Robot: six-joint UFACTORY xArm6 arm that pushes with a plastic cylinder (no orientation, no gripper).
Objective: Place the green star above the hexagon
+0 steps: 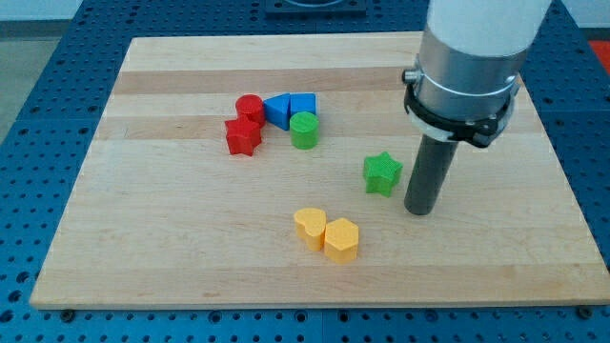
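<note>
The green star point(382, 173) lies on the wooden board point(191, 257) right of centre. The yellow hexagon point(342, 239) sits lower, toward the view's bottom, touching a yellow heart-like block point(310, 227) on its left. My tip point(420, 210) rests on the board just to the right of the green star, a small gap away and slightly below it. The star is up and to the right of the hexagon.
A cluster sits at the upper middle: a red cylinder point(250, 108), a red star-like block point(243, 136), two blue blocks point(278, 110) point(302, 105) and a green cylinder point(304, 131). The arm's white and grey body point(472, 57) hangs over the board's upper right.
</note>
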